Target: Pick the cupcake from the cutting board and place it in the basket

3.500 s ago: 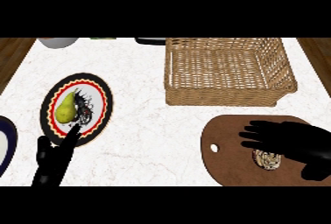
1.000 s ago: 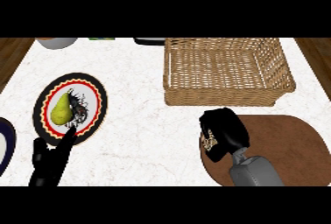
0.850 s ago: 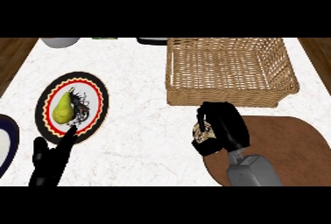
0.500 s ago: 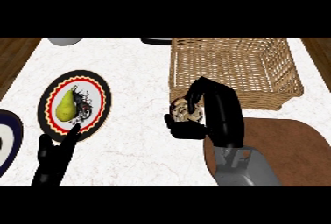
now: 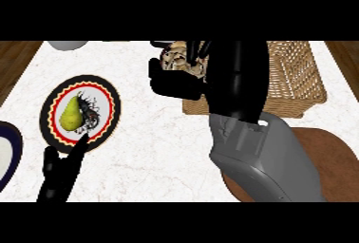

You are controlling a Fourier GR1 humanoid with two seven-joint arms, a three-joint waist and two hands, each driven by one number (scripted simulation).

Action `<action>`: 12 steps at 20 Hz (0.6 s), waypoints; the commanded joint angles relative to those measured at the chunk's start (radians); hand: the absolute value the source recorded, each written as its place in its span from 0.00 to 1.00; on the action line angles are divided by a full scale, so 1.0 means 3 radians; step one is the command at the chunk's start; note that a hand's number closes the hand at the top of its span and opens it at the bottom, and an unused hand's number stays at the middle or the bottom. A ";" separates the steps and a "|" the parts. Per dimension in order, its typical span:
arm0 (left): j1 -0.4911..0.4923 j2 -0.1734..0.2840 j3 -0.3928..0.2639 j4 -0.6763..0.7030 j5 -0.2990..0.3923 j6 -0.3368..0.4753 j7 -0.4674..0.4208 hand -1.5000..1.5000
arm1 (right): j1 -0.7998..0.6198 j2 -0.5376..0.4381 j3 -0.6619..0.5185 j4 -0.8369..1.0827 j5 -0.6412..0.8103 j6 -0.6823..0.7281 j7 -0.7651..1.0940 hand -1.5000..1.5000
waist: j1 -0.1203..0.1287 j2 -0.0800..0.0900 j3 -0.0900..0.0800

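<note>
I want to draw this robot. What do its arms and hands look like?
The right forearm is smooth, rounded grey casing with a small notch near the wrist. The right robot hand is glossy black with long jointed fingers. The left robot hand is black too, with thin fingers. No cables or markings show.

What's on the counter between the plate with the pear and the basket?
In the head view, only bare white counter lies between the plate and the basket. Higher up, the right hand holds the cupcake above that stretch.

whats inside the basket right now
Only bare wicker shows in the part of the basket that is visible. The right hand, curled round the cupcake, and its forearm cover the left part, so that stays unseen.
</note>
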 commanded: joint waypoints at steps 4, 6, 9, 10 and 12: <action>-0.0096 -0.0050 0.0070 0.0228 0.0041 -0.0033 0.0039 0.50 | -0.0777 0.0012 -0.0458 0.0645 -0.0022 0.0101 0.0443 1.00 | -0.0040 0.0030 -0.0024; -0.0070 -0.0019 0.0107 0.0272 0.0052 -0.0069 0.0005 0.50 | -0.0774 -0.0058 -0.0709 0.0766 -0.0087 0.0221 0.0228 1.00 | -0.0059 0.0032 -0.0023; -0.0032 -0.0194 -0.0072 0.0081 -0.0090 0.0091 0.0098 0.50 | -0.0849 -0.0086 -0.0797 0.1167 -0.0039 0.0071 -0.0010 1.00 | -0.0041 0.0035 -0.0021; -0.0071 -0.0021 0.0116 0.0205 0.0031 -0.0080 0.0052 0.50 | -0.0621 -0.0116 -0.0776 0.0899 -0.0099 0.0174 -0.0016 1.00 | -0.0073 0.0027 -0.0020; -0.0198 -0.0003 0.0155 0.0308 0.0014 -0.0088 0.0058 0.50 | -0.0677 -0.0219 -0.0925 0.1216 -0.0195 0.0116 -0.0300 1.00 | -0.0066 0.0037 -0.0021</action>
